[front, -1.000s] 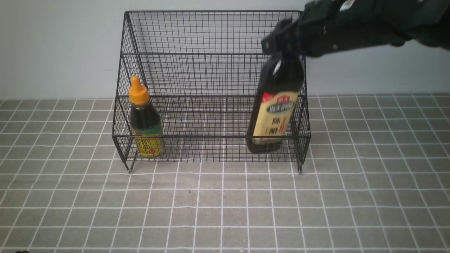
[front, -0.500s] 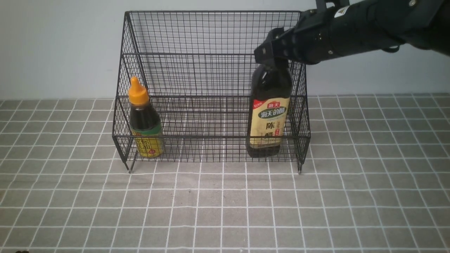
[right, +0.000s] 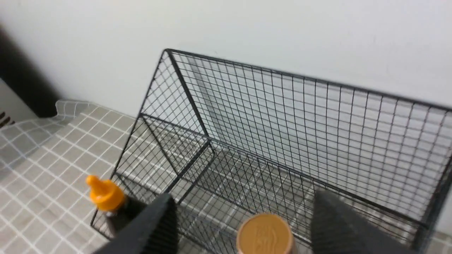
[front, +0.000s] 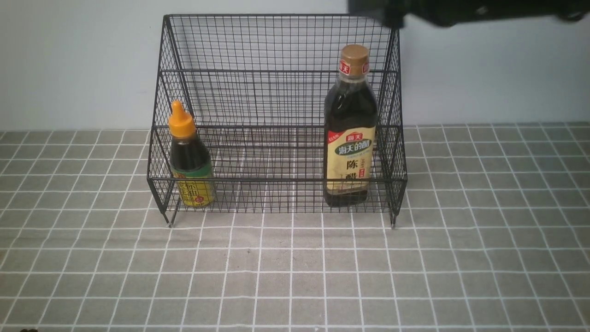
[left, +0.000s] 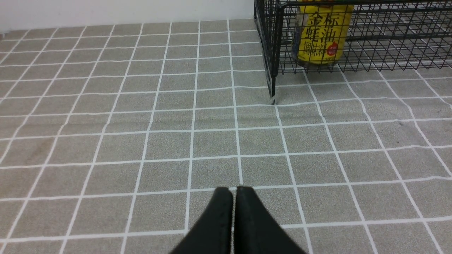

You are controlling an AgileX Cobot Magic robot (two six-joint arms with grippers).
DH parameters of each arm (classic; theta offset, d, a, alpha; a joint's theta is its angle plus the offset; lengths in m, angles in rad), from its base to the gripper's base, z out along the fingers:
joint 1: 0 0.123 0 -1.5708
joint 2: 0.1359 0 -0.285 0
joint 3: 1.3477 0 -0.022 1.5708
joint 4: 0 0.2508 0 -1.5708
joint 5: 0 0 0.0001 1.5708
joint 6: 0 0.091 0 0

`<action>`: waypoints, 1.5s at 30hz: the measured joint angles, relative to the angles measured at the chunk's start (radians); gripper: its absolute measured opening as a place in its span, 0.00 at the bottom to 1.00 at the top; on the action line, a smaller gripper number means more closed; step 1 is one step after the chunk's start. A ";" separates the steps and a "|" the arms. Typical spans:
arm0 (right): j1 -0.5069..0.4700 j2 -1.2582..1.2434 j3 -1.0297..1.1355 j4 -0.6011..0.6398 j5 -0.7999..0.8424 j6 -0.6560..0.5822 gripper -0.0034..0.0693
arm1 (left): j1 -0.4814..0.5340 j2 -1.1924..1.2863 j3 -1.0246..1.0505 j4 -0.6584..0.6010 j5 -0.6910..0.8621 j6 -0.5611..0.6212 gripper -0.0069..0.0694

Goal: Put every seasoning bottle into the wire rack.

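The black wire rack (front: 276,92) stands at the back of the table. The short seasoning bottle (front: 189,157), with its orange nozzle cap, is upright in the rack's lower tier at the left. Upright at the right of the same tier is the tall bottle (front: 349,133), brown-capped, with nothing touching it. My right gripper (right: 243,208) hangs open above the brown cap (right: 264,234), one finger on each side and clear of it. My left gripper (left: 233,192) is shut and empty, low over the cloth, some way from the rack's leg (left: 272,95).
A grey checked cloth (front: 295,276) covers the table, with a white wall (front: 69,60) close behind the rack. The right arm (front: 484,9) crosses the top edge of the front view, over the rack's right rear corner.
My right gripper has let go of the tall bottle and risen above it. The bottle went from tilted to standing upright in the rack.
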 joint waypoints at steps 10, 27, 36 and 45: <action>-0.002 -0.377 0.093 -0.447 0.295 0.373 0.04 | 0.000 0.000 0.000 0.000 0.000 0.000 0.08; -0.002 -1.284 1.001 -0.405 -0.388 0.409 0.03 | 0.000 0.000 0.000 0.000 0.000 0.000 0.08; -0.004 -1.489 1.233 -0.593 -0.422 0.363 0.03 | 0.000 0.000 0.000 0.000 0.000 0.000 0.08; -0.238 -1.516 1.544 -0.702 -0.417 0.490 0.03 | 0.000 0.000 0.000 0.000 0.000 0.000 0.08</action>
